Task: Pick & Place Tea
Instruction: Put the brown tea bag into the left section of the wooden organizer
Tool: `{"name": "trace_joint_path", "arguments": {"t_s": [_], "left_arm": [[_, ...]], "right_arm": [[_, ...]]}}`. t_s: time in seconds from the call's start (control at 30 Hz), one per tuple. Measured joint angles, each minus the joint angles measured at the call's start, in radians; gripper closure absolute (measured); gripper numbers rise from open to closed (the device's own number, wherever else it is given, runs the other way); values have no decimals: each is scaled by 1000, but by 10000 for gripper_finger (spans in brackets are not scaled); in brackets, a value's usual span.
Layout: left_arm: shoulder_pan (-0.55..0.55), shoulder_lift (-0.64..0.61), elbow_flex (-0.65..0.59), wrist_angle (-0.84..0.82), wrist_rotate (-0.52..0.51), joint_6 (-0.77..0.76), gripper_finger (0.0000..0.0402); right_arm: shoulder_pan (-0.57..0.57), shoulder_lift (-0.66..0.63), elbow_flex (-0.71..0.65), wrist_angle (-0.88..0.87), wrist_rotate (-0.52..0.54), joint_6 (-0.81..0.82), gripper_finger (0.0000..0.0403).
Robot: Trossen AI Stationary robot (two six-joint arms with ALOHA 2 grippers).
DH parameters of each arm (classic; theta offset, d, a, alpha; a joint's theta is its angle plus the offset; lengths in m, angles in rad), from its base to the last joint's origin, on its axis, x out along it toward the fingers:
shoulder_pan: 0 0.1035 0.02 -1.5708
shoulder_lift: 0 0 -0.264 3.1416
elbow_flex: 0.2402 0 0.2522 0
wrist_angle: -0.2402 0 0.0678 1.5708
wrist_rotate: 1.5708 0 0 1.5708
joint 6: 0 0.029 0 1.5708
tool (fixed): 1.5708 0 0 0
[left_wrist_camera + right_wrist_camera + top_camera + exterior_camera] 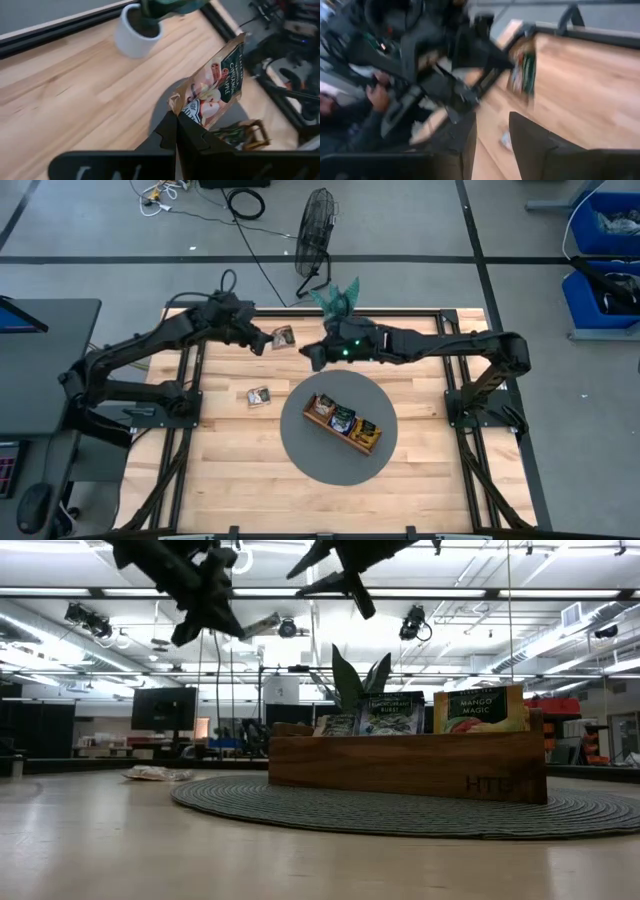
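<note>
High view shows the left tool [262, 340] lifted above the far part of the wooden surface [230, 470], clenched on one tea sachet [283, 336]. The left wrist view gives the same grip from close: the two dark fingers [192, 137] are pressed together on the lower corner of the sachet [215, 85], which stands up tilted and has a pale and green print with apples. In the low view this sachet [260, 626] hangs in the air, high above the surface.

The right tool [313, 355] is also in the air, near the held sachet and over the far edge of the round grey mat [300, 450]. Its fingers [532, 142] stand apart in the right wrist view and nothing is between them.

The wooden tray [343, 423] lies on the mat, and three sachets stand upright in it. In the low view the tray [405, 766] carries a yellow-orange sachet [480, 710] at one end, a dark one [391, 713] beside it and a pale one [337, 724] next.

One more sachet [259, 395] lies flat on the surface, beside the mat and apart from it. A small plant [335, 298] stands at the far edge of the surface.
</note>
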Motion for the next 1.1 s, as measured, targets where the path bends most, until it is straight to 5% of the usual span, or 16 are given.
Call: {"name": "trace_joint_path", "arguments": {"t_s": [0.7,0.97,1.1], "left_arm": [[-144,-3,93,54,0,-124,399],[-145,-3,93,61,1,-132,399],[-145,-3,93,61,0,-132,399]], "right_arm": [[-56,-19,0,75,-47,21,284],[-56,-19,0,74,-117,12,392],[-56,-19,0,59,-123,23,395]]}}
